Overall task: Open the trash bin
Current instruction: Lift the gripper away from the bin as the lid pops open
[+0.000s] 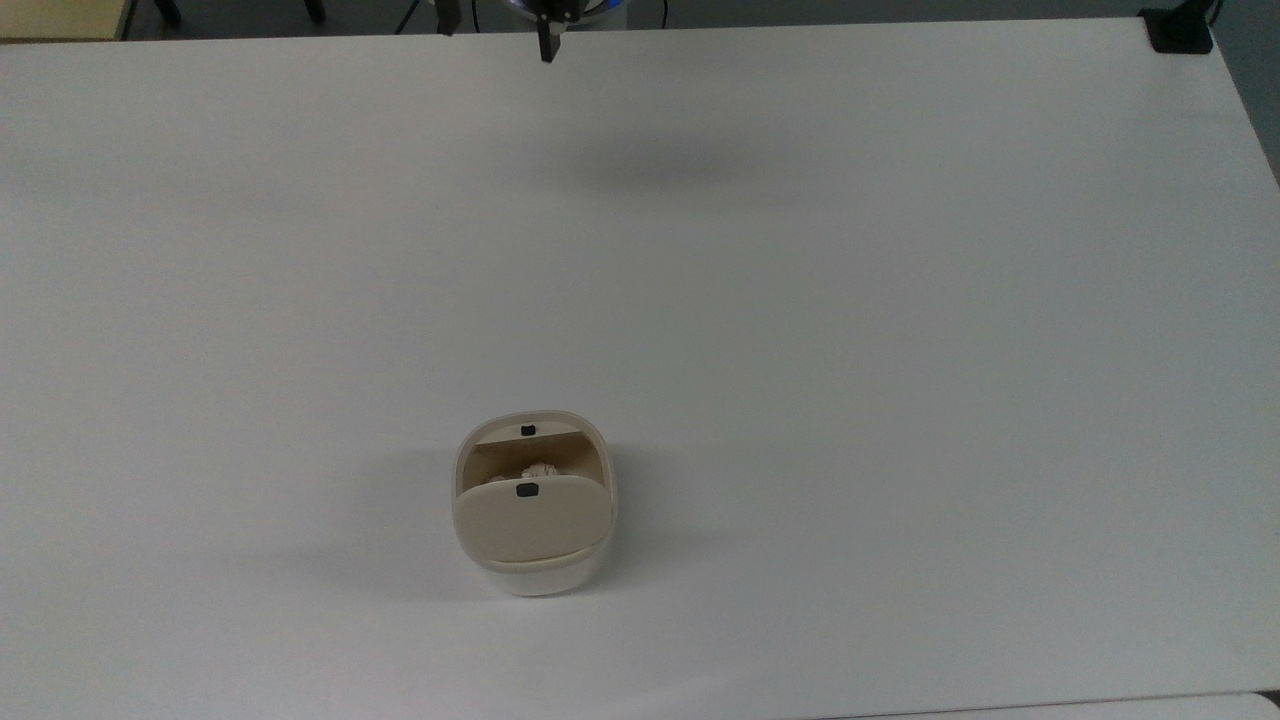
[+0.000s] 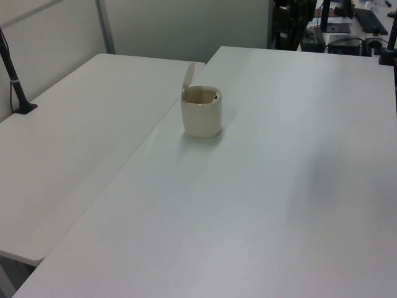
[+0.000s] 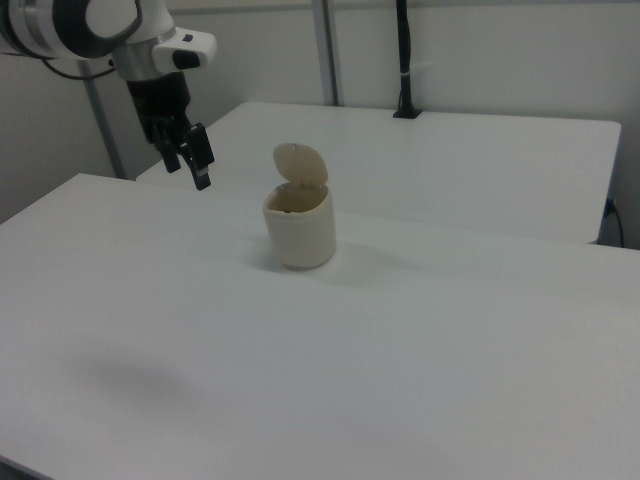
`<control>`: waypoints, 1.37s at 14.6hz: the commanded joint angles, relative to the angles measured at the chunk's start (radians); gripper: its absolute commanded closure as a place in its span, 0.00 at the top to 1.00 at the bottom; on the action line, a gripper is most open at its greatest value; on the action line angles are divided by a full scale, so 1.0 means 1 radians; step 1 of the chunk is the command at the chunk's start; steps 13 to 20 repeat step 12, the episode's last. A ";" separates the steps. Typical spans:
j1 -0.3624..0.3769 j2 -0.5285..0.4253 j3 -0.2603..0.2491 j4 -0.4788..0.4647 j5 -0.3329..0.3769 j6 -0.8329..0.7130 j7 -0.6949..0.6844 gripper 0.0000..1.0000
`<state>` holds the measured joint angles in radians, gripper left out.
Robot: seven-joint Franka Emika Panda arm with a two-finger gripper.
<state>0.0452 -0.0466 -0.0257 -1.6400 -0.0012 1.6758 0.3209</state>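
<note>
Standing on the white table (image 1: 900, 300), the trash bin (image 1: 533, 560) sits toward the top view's lower middle, its beige lid (image 1: 530, 518) flipped up and the cavity open. Something pale and crumpled lies inside; what it is cannot be made out. A second white table (image 2: 68, 143) butts against the first on the left view's left, with a black post (image 2: 13, 77) clamped to its far side. Grey partition walls close the room beyond. The gripper (image 3: 198, 168) hangs in the air at the right view's left, well apart from the bin, fingers spread apart and holding nothing. The top view cuts it off at the frame's upper edge.
</note>
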 commanded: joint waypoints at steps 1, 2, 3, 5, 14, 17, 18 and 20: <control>-0.001 -0.032 -0.005 -0.038 0.018 -0.025 -0.213 1.00; -0.005 -0.026 -0.003 -0.035 0.018 -0.018 -0.273 1.00; -0.011 -0.013 -0.003 -0.034 0.018 0.013 -0.320 1.00; -0.015 0.002 -0.005 -0.034 0.014 0.071 -0.316 1.00; -0.011 0.007 0.000 -0.032 0.012 0.082 -0.322 1.00; -0.011 0.007 0.000 -0.032 0.012 0.082 -0.322 1.00; -0.011 0.007 0.000 -0.032 0.012 0.082 -0.322 1.00; -0.011 0.007 0.000 -0.032 0.012 0.082 -0.322 1.00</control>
